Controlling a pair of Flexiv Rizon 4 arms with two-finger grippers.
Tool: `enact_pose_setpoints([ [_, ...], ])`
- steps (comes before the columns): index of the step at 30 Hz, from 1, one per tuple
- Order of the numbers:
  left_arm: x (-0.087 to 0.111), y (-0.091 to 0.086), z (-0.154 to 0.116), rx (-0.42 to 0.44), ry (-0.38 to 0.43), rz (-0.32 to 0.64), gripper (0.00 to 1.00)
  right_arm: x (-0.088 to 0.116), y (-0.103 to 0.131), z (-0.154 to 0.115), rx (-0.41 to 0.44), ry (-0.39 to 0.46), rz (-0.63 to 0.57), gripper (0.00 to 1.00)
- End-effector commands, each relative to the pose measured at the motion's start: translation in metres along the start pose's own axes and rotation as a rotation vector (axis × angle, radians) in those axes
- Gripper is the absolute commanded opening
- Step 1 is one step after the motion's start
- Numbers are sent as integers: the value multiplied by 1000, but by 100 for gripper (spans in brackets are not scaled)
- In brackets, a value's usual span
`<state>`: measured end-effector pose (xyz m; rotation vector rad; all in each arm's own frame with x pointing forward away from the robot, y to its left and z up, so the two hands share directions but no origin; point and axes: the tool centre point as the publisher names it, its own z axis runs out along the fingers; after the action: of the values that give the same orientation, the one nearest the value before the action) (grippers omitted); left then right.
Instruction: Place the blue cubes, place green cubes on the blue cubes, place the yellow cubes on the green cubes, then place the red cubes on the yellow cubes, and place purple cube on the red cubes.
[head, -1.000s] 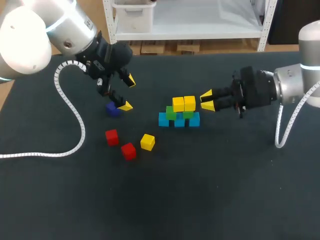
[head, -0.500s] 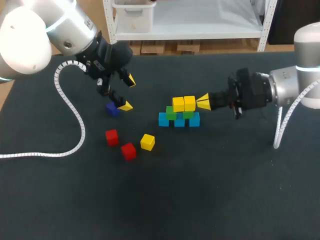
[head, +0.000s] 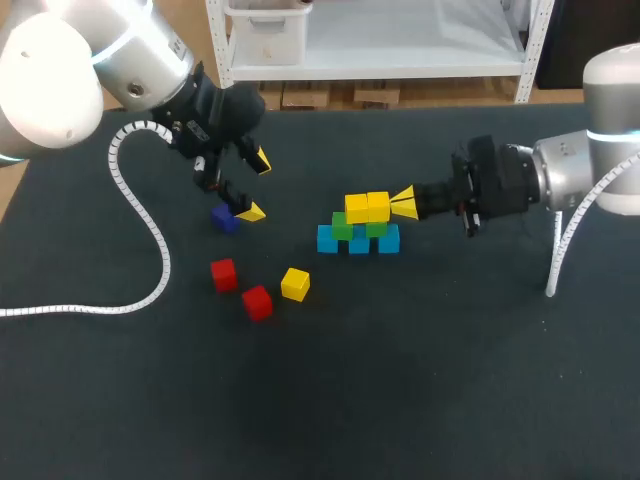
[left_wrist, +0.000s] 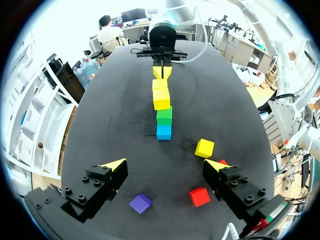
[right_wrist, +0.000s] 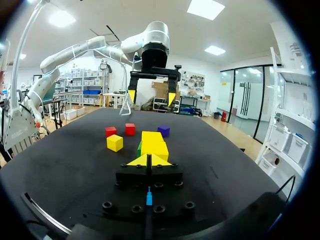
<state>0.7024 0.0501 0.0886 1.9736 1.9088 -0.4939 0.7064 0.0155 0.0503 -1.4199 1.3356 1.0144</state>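
"Right gripper (head: 403, 202) — how is it logged?"

"Fingers pressed together, nothing pinched. The tips are seen just beside the right-hand yellow cube (head: 379, 206) on top of the stack. Contact cannot be confirmed."

"Stack layout?"

"Three blue cubes (head: 359, 243) are set in a row on the black table (head: 400, 380). Two green cubes (head: 342, 227) are placed on them. The left-hand yellow cube (head: 357, 208) and the right-hand one are seated side by side on the green."

"Left gripper (head: 255, 186)?"

"Spread wide, nothing held. It is positioned over the purple cube (head: 225, 220), which lies flat on the table. In the left wrist view that cube is seen below the gap between the fingers, not touched by either."

"Anything not stacked?"

"Noted — a loose yellow cube (head: 295, 284), a near red cube (head: 257, 301) and a far red cube (head: 223, 273) are grouped close together on the table. They are placed apart from the stack, on the left arm's side of it."
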Motion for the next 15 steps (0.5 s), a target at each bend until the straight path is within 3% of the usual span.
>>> enact_pose_setpoints([
  [1, 1, 1, 0, 2, -2, 3, 100, 0, -1, -2, 1, 0, 0, 0],
  [9, 1, 1, 0, 2, -2, 3, 100, -6, 7, -19, 2, 12, -19, 0],
  [10, 1, 1, 0, 2, -2, 3, 100, -7, 8, -22, -14, 16, -32, 7],
  [12, 1, 1, 0, 2, -2, 3, 100, -9, 10, -27, -62, 36, -74, 40],
  [13, 1, 1, 0, 2, -2, 3, 100, -10, 12, -30, -86, 42, -95, 49],
  [14, 1, 1, 0, 2, -2, 3, 100, -10, 13, -33, -121, 45, -112, 98],
  [15, 1, 1, 0, 2, -2, 3, 100, -11, 15, -37, -142, 48, -129, 100],
])
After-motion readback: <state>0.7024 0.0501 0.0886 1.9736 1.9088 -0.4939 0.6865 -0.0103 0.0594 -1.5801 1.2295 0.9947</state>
